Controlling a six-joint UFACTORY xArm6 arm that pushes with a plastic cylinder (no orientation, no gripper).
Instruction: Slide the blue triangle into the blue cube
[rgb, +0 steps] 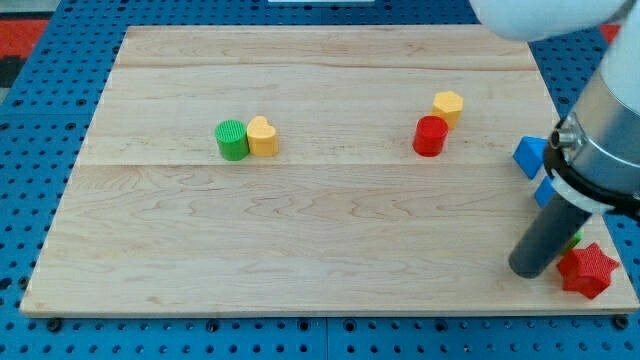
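Two blue blocks sit at the board's right edge, both partly hidden by my arm. The upper blue block (530, 155) shows an angular corner. Just below it, only a sliver of the lower blue block (545, 192) shows. I cannot tell which one is the triangle and which the cube. They lie close together, and whether they touch is hidden. My tip (526, 269) rests on the board below the lower blue block, a short gap away, and just left of a red star (587, 270).
A small green piece (575, 240) peeks out between the rod and the red star. A red cylinder (430, 135) and a yellow hexagon (448, 105) sit touching at upper right of centre. A green cylinder (231, 139) and a yellow heart (263, 136) touch at left of centre.
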